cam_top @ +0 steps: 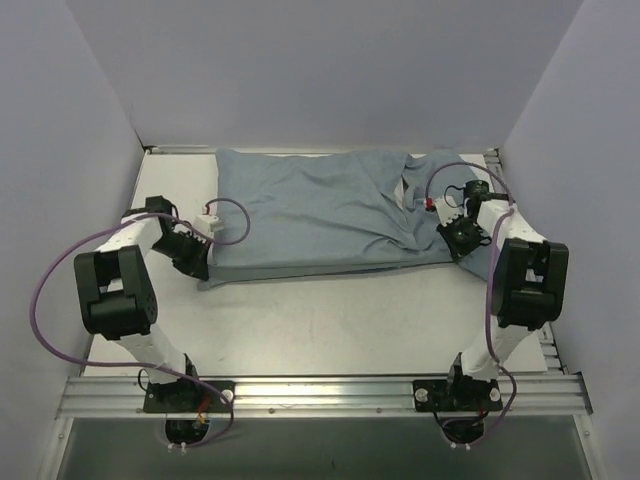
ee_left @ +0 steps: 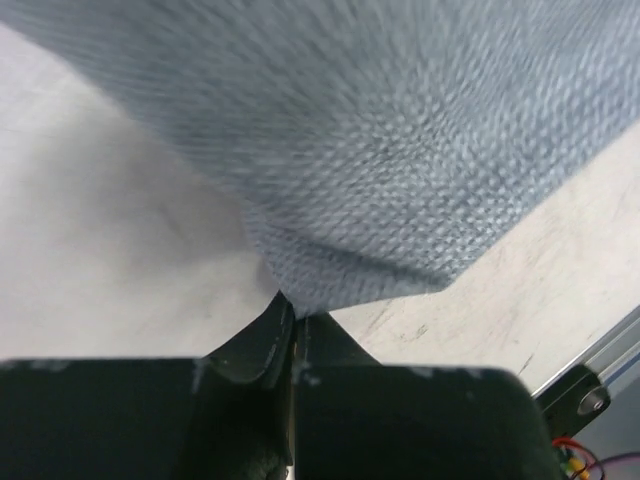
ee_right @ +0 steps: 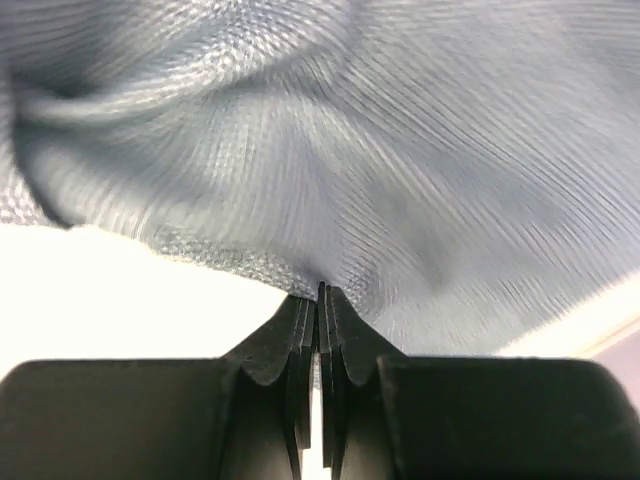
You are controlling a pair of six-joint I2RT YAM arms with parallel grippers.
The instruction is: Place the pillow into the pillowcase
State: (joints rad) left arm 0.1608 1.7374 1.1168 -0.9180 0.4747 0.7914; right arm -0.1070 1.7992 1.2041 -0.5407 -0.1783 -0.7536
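The pale grey-blue pillowcase (cam_top: 310, 215) lies spread across the far half of the table and looks flat; it has folds and a dark gap near its right end. No white pillow shows; it is hidden or out of view. My left gripper (cam_top: 205, 268) is at the pillowcase's near left corner. In the left wrist view the gripper (ee_left: 293, 318) is shut on the corner of the cloth (ee_left: 400, 150). My right gripper (cam_top: 447, 226) is at the pillowcase's right end. In the right wrist view it (ee_right: 322, 292) is shut on a pinch of the cloth (ee_right: 350, 130).
The white table (cam_top: 330, 320) has bare surface between the pillowcase and the arm bases. An aluminium rail (cam_top: 320, 395) runs along the near edge. Pale walls close in the left, right and back sides. Purple cables loop off both arms.
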